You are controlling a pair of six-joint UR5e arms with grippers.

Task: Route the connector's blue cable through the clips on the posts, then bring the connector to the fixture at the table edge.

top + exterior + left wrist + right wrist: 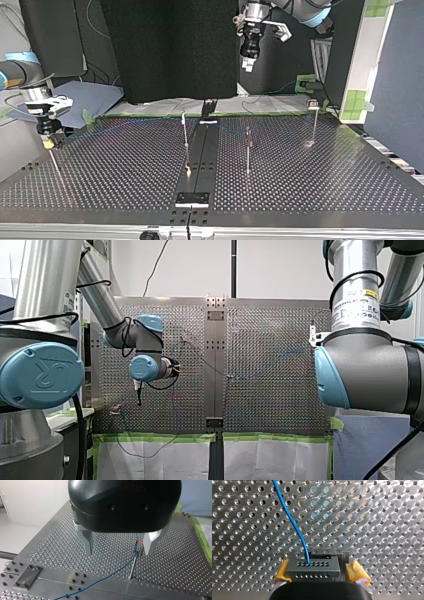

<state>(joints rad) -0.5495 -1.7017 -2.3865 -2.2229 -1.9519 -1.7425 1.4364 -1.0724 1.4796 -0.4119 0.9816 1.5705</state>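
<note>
In the right wrist view the dark grey connector (313, 568) is held in front of the perforated table between my right gripper's (320, 572) yellow pads (357, 573). The gripper is closed on it. The blue cable (292, 520) leaves the connector's face and runs away across the table. In the top view my right gripper (50, 141) is low at the table's left edge. My left gripper (120, 552) is open and empty above a thin post (133, 563), whose clip holds the blue cable (110, 575). It hangs high over the table's far side (247, 62).
Thin posts (186, 137) (248, 150) (315, 122) stand across the table, either side of a dark centre rail (200, 155). A metal bracket (192, 199) sits at the near edge. A blue cloth (82, 97) and green tape (150, 114) border the far side.
</note>
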